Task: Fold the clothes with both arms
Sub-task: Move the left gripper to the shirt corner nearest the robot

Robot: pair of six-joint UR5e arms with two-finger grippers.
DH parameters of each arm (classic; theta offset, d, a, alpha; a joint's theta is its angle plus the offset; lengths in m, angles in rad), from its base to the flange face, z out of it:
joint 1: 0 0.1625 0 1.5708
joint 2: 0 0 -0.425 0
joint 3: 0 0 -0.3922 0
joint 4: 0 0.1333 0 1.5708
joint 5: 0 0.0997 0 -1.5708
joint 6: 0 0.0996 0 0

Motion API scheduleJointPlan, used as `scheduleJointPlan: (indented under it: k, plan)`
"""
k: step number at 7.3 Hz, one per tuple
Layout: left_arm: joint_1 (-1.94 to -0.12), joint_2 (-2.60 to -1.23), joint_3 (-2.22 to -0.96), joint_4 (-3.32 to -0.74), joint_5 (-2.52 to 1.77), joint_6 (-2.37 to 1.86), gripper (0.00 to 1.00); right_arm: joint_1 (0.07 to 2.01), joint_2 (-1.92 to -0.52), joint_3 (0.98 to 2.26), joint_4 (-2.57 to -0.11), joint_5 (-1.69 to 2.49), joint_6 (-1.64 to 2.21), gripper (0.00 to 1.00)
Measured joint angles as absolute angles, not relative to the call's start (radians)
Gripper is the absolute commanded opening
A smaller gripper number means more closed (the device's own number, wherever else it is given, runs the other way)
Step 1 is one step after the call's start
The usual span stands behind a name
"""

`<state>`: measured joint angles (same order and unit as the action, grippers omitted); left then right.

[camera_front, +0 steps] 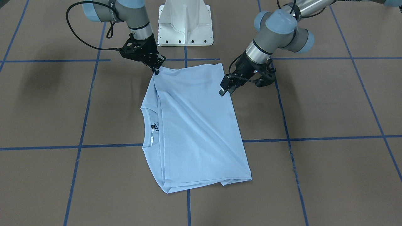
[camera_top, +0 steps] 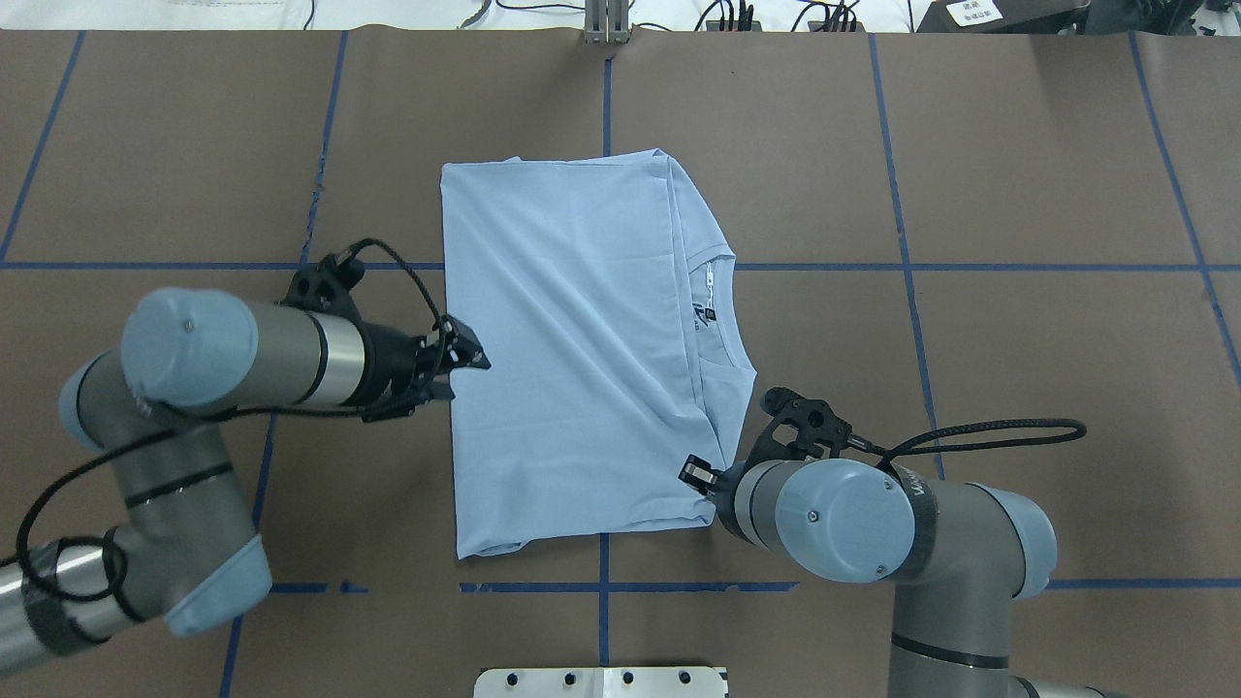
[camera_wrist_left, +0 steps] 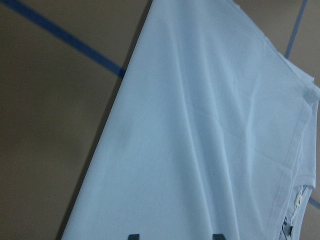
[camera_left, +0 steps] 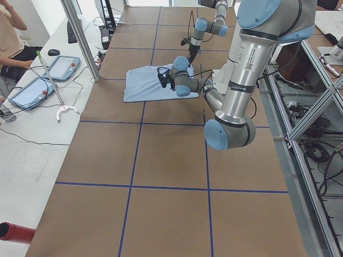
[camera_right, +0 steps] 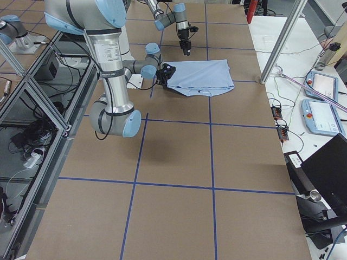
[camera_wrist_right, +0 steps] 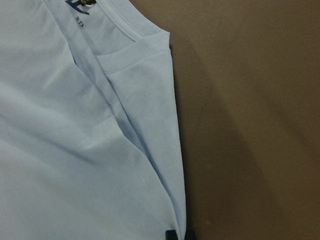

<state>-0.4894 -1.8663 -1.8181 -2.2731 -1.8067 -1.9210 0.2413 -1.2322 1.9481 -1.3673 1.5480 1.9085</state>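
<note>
**Right gripper (camera_top: 694, 473) pinched on a corner, left gripper (camera_top: 472, 361) spread at the opposite edge**

Drawn narrow, the right gripper sits on a corner of the T-shirt (camera_top: 572, 359). Its wrist view shows the tips nearly together right at the cloth's edge, so I judge that it holds the fabric. Ahead of it, along that same edge, lie the ribbed collar (camera_top: 722, 330) and the dark neck label (camera_top: 706, 315).

The left gripper has its fingers well apart and holds nothing. Its tips are at the other long edge, with cloth stretching away in front of them.

Between the two grippers the T-shirt lies flat on the table (camera_top: 970, 339), already doubled over, its layers stacked on the collar side. This placing suggests that each arm takes one side so the next fold lifts evenly. The left gripper has yet to close.
</note>
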Motion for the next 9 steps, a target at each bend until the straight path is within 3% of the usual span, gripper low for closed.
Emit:
scheduleJointPlan:
  k: [2, 4, 9]
  plan:
    - [-0.345, -1.768, -1.911, -2.244, -1.737, -2.058, 0.63, 0.238, -1.244, 1.967, -1.367, 1.550, 1.914, 0.00]
    - [-0.242, -1.752, -1.931, -2.195, -1.691, -2.162, 0.62, 0.238, -1.252, 1.977, -1.367, 1.551, 1.914, 0.00]
    - [-0.199, -1.765, -1.919, -2.180, -1.641, -2.175, 0.61, 0.237, -1.255, 1.979, -1.367, 1.552, 1.914, 0.00]
